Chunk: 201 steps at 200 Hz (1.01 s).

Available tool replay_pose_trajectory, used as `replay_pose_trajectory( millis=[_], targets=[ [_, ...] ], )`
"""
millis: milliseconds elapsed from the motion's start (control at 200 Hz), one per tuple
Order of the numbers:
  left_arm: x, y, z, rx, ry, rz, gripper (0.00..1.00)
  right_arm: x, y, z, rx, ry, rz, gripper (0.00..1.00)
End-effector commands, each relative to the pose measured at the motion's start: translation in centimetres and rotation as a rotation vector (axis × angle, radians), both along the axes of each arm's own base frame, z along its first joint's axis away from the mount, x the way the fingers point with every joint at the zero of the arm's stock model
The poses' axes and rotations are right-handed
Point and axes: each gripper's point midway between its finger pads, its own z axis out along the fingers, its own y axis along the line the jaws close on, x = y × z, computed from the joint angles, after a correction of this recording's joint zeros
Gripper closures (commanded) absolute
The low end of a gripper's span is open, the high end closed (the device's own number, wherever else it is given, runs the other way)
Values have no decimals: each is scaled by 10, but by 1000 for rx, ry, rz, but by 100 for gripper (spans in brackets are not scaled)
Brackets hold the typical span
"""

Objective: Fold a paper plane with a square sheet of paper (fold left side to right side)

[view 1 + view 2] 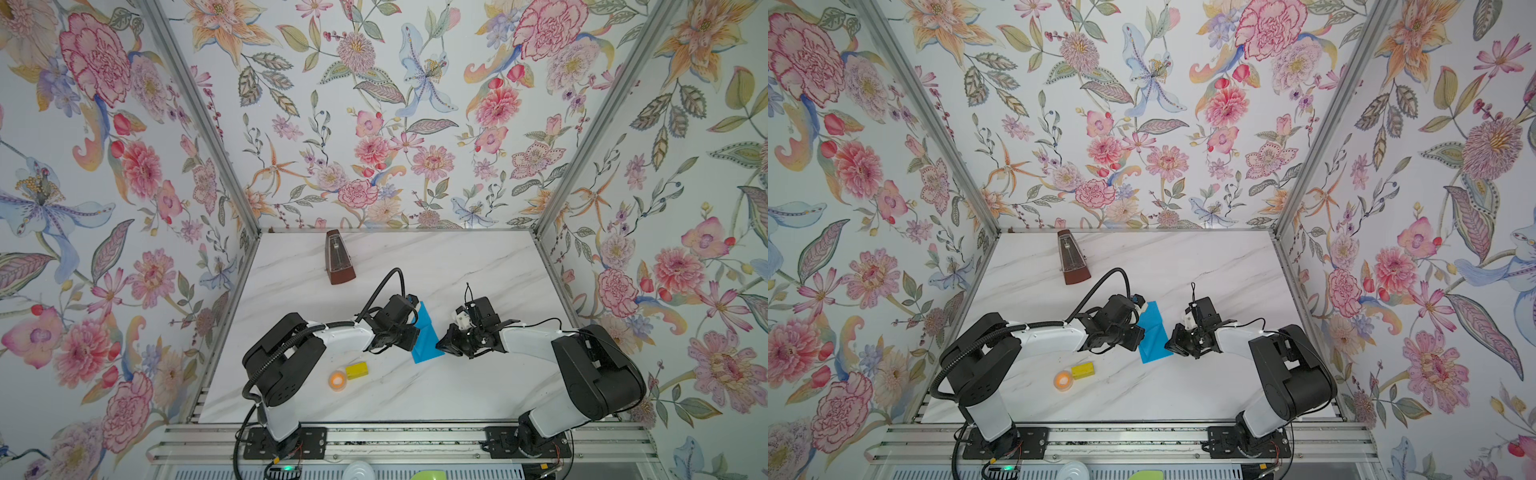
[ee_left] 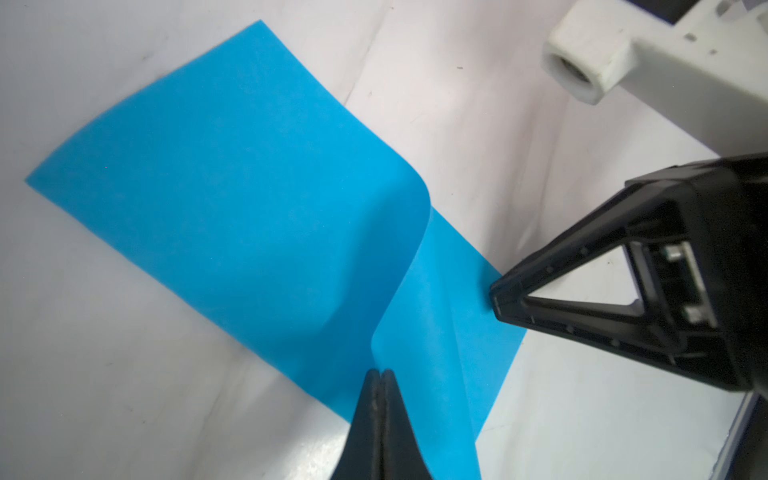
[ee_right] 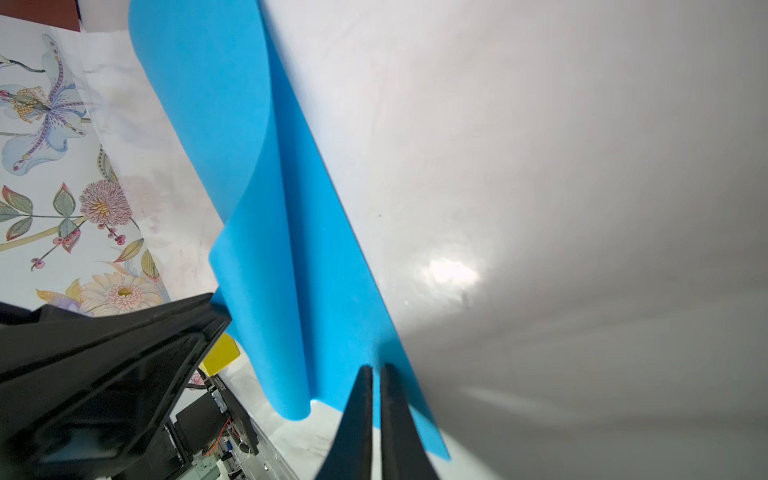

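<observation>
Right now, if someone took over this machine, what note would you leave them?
Left gripper: shut on the left edge of the square sheet of paper, which curls up and over to the right.
Right gripper: shut, tips at the sheet's right edge, apparently pinning it to the table.
Done: first fold started, no crease yet.
Left: lay edge on edge, crease, then the remaining folds.

Item: we record one table (image 1: 457, 266), white with a marble pattern. On it we count:
- brown metronome (image 1: 340, 259), far left
- bright blue square sheet of paper (image 1: 426, 336), mid-table, one side curled over the other
- yellow block (image 1: 357, 370), front left
- orange tape roll (image 1: 337, 380), just beside the block
</observation>
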Motion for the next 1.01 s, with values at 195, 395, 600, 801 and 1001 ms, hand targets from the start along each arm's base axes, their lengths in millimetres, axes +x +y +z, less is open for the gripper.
replay_pose_trajectory(
  millis=[195, 395, 600, 801, 1001],
  targets=[
    [17, 8, -9, 86, -21, 3, 100, -16, -11, -15, -83, 58, 8, 91],
    [19, 8, -12, 93, -16, -4, 100, -16, -11, -15, -84, 60, 9, 91],
    [21, 9, -18, 106, -9, -1, 100, -17, -11, -16, -85, 62, 12, 91],
    [21, 11, -24, 113, -2, 3, 100, -17, -12, -16, -88, 63, 10, 91],
    [20, 16, -27, 126, 1, 10, 100, -16, -13, -15, -94, 60, 15, 90]
  ],
)
